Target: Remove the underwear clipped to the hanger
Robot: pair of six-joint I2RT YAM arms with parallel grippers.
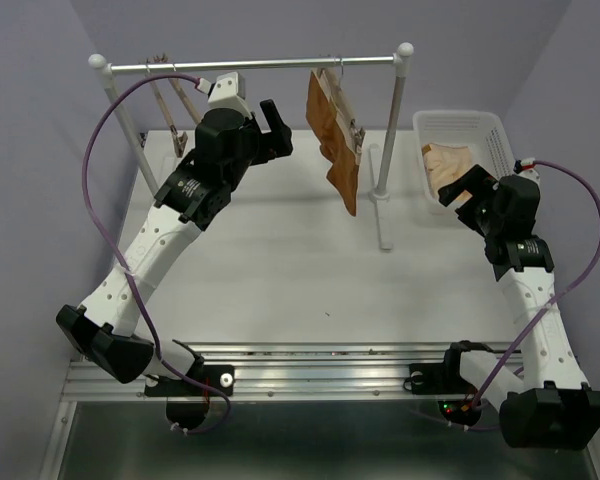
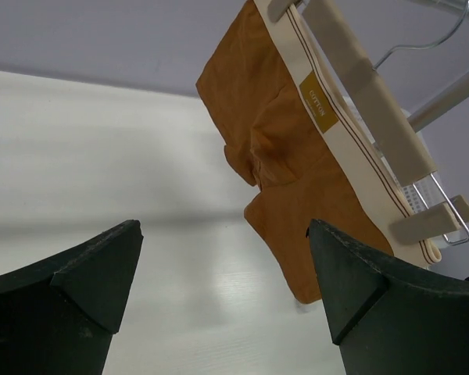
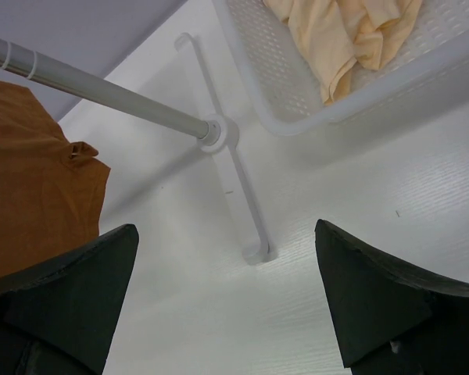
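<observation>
Plainly, we found nothing done yet. On the white clothes rack [image 1: 250, 65], toward its right end, the rust-orange cloth underwear [image 1: 338, 140] hung clipped by its waistband to the slim light-wood hanger [image 2: 367, 94], so both clips were left to release. The left gripper [image 2: 223, 230] faced the garment, near but apart, jaws spread and empty. The right gripper [image 3: 225, 228], likewise spread and empty, hovered beside the white plastic basket [image 1: 490, 125]. Only the left wrist view showed us the wire-framed clip [image 2: 426, 223] up close; only the top view showed both arms.
</observation>
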